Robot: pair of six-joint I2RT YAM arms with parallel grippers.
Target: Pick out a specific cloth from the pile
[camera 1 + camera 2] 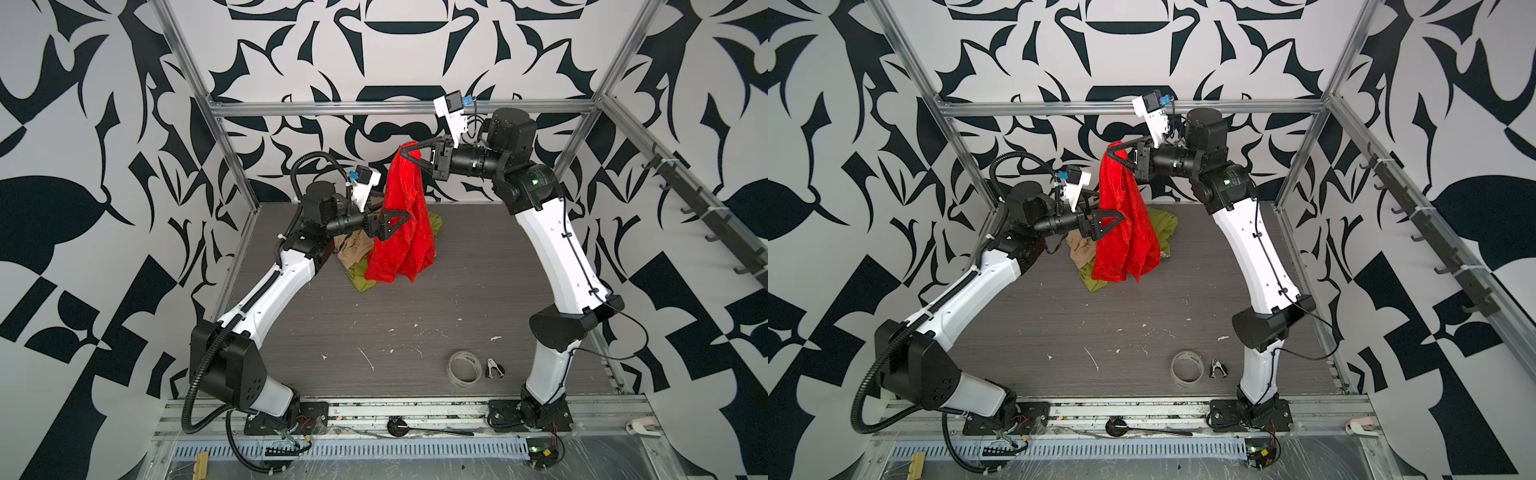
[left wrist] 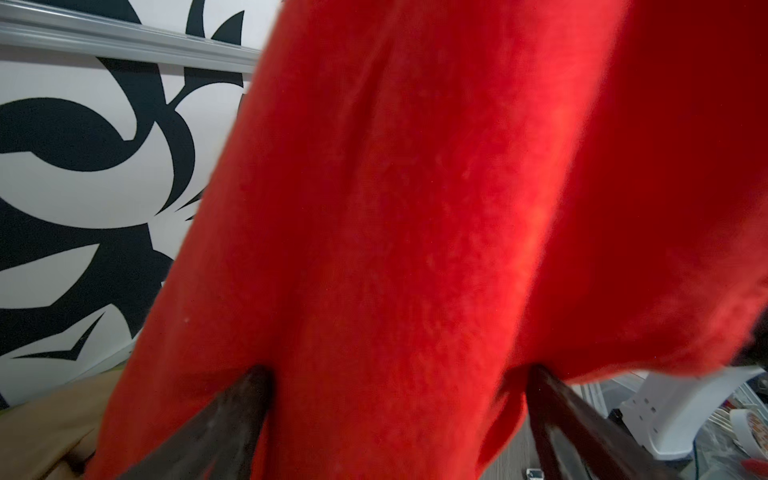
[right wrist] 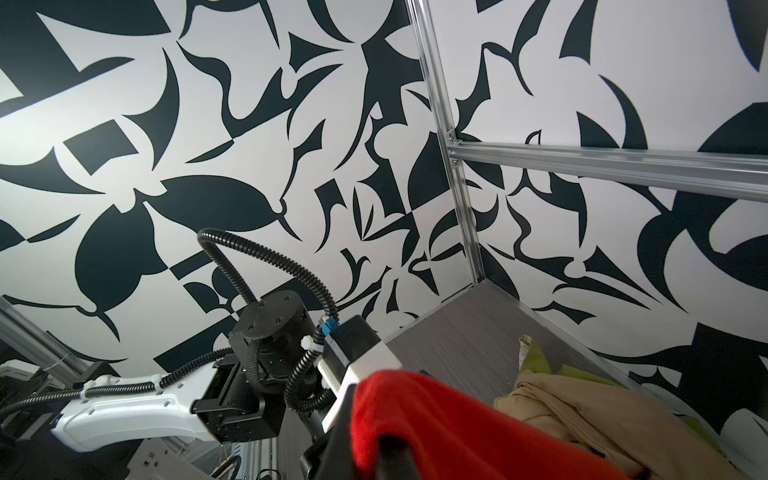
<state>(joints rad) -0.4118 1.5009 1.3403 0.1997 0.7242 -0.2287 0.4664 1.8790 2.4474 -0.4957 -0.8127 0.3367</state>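
The bright red cloth [image 1: 405,224] hangs lengthwise above the pile [image 1: 353,251], its lower end trailing over the beige and olive-green cloths. High at the back, my right gripper [image 1: 409,150] is shut on the red cloth's top corner; in the right wrist view the cloth [image 3: 419,419] drapes over the dark fingers [image 3: 390,461]. My left gripper [image 1: 401,210] reaches in from the left at mid-height, open. In the left wrist view the cloth [image 2: 415,208] fills the gap between the two wide-apart fingers [image 2: 232,415]. In both top views one left finger is in front of the cloth [image 1: 1125,232].
Olive-green cloth [image 1: 1163,224] shows behind the red one, beige [image 1: 1079,249] beside it. A tape roll [image 1: 464,369] and a small black clip [image 1: 494,368] lie at the front right of the grey table [image 1: 415,316]. Metal frame posts stand at the corners; a hook rail [image 1: 706,216] runs along the right wall.
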